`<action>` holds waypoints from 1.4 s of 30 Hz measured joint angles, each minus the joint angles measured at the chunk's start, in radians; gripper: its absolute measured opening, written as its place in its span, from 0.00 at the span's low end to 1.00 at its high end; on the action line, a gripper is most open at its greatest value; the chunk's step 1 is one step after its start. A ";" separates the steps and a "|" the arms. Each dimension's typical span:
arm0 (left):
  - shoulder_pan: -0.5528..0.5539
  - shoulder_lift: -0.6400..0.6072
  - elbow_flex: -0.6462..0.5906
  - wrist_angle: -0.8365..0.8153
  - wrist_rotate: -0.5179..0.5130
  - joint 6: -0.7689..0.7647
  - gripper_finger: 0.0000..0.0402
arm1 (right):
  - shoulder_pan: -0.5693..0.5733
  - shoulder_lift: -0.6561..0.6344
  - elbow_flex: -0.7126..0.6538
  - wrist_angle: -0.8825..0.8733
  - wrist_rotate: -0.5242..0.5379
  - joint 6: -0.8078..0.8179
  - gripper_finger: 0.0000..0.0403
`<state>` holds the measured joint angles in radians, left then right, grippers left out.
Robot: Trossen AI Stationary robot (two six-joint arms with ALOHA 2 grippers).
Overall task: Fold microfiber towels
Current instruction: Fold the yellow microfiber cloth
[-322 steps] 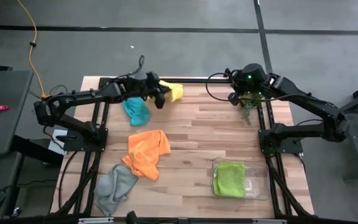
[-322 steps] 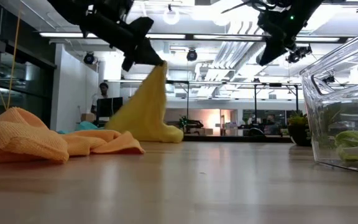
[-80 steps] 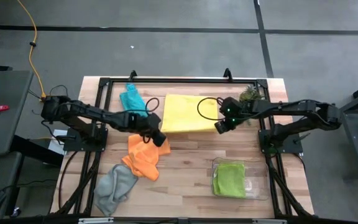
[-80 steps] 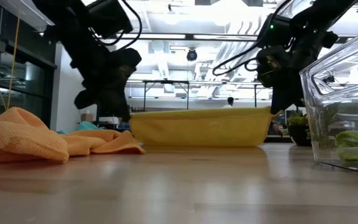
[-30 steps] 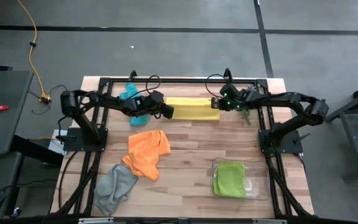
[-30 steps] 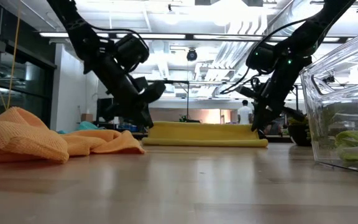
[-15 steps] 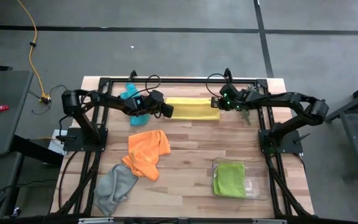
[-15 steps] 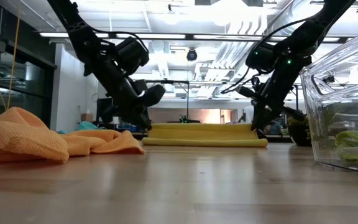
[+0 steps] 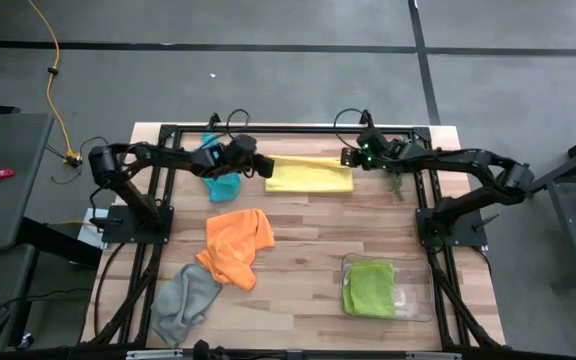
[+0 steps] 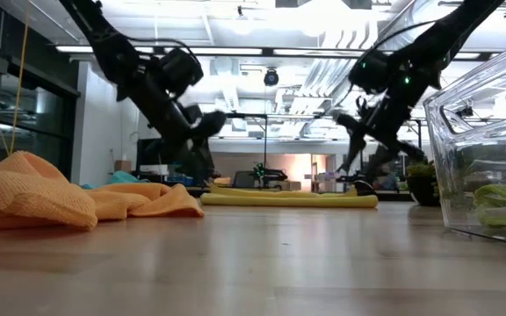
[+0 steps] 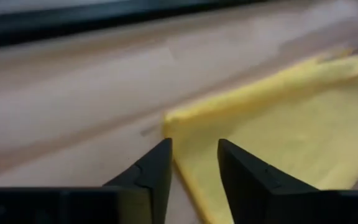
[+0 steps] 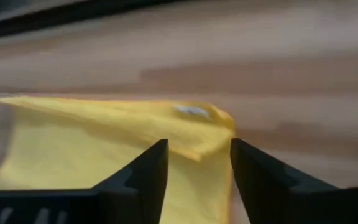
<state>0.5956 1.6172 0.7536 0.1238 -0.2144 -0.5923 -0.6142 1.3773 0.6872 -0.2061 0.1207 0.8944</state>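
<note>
A: Where's the yellow towel (image 9: 310, 174) now?

B: Lying flat on the counter (image 9: 308, 250) as a folded strip near the far edge. The teal towel (image 9: 218, 176) sits bunched just beside its left end, and the potted plant (image 9: 398, 170) is off its right end.

A: And the arms?

B: The left gripper (image 11: 194, 169) hangs just above the yellow towel's left corner, jaws apart with nothing between them. The right gripper (image 12: 199, 163) is over the right corner, jaws likewise spread and empty.

A: So which step is this?

B: I'd judge the first fold of the yellow towel is laid down and released. Next it probably needs a second fold across its length, so one gripper would have to pinch a short end and carry it over to the other.

A: The rest?

B: The orange towel (image 9: 236, 245) lies crumpled nearer than the yellow one, the grey towel (image 9: 187, 300) beyond that toward the near left corner. The lime green towel (image 9: 369, 288) already lies folded in the clear tray (image 9: 416, 300).
</note>
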 joint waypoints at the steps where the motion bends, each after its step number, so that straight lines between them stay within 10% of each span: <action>1: 0.005 -0.024 0.000 0.001 0.001 0.014 0.33 | -0.001 -0.017 0.007 0.001 0.000 -0.032 0.43; 9: -0.007 -0.133 0.001 0.046 0.216 0.139 0.33 | -0.001 -0.099 0.033 -0.072 -0.139 -0.204 0.42; 17: -0.144 0.055 0.000 0.188 0.214 0.004 0.03 | 0.000 0.023 0.033 -0.087 -0.219 -0.219 0.03; 42: -0.235 0.257 0.001 0.354 0.159 -0.243 0.00 | -0.067 0.240 0.032 0.196 -0.082 0.052 0.00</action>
<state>0.3606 1.8740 0.7547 0.4775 -0.0558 -0.8351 -0.6810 1.6175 0.7189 -0.0103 0.0385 0.9466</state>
